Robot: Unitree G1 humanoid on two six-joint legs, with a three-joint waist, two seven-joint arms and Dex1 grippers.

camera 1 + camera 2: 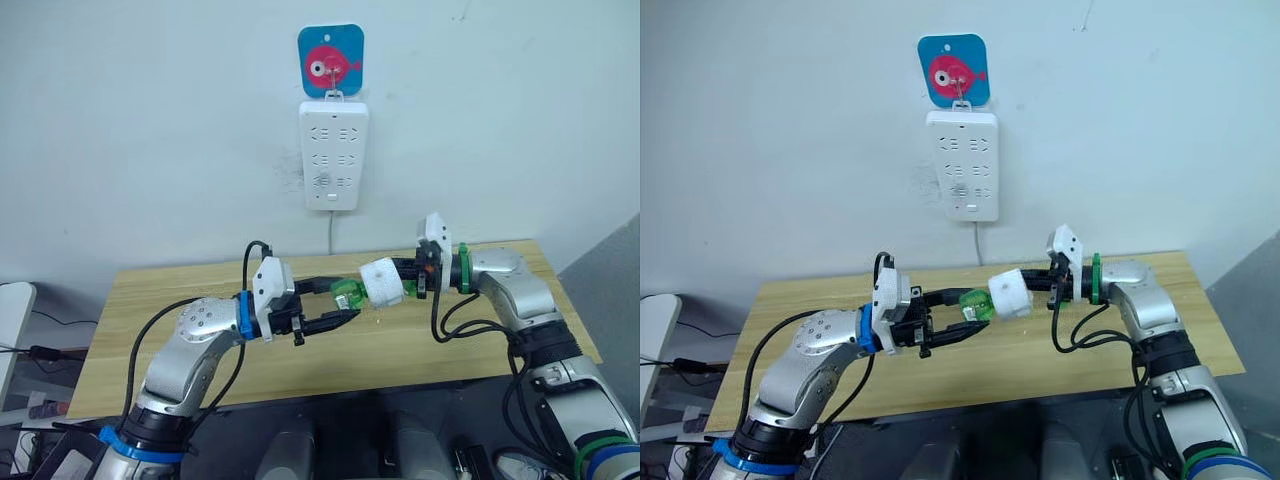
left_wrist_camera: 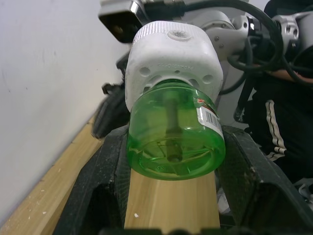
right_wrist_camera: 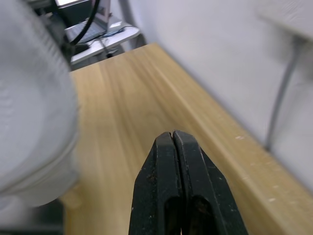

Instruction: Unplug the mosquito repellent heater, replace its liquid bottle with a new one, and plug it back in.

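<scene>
Above the table [image 1: 470, 345], mid-air:
Heater [image 1: 382, 282]: long axis horizontal, bottle end toward robot's left, held up by left gripper's grip on bottle.
Bottle [image 1: 348, 294]: green, in heater, wick along same axis.
Left gripper [image 1: 340, 300]: fingers wide, flanking bottle.

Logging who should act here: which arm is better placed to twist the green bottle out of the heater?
Left. Its end effector already brackets the green bottle, fingers either side, while the right end effector is shut and empty beside the heater.
</scene>
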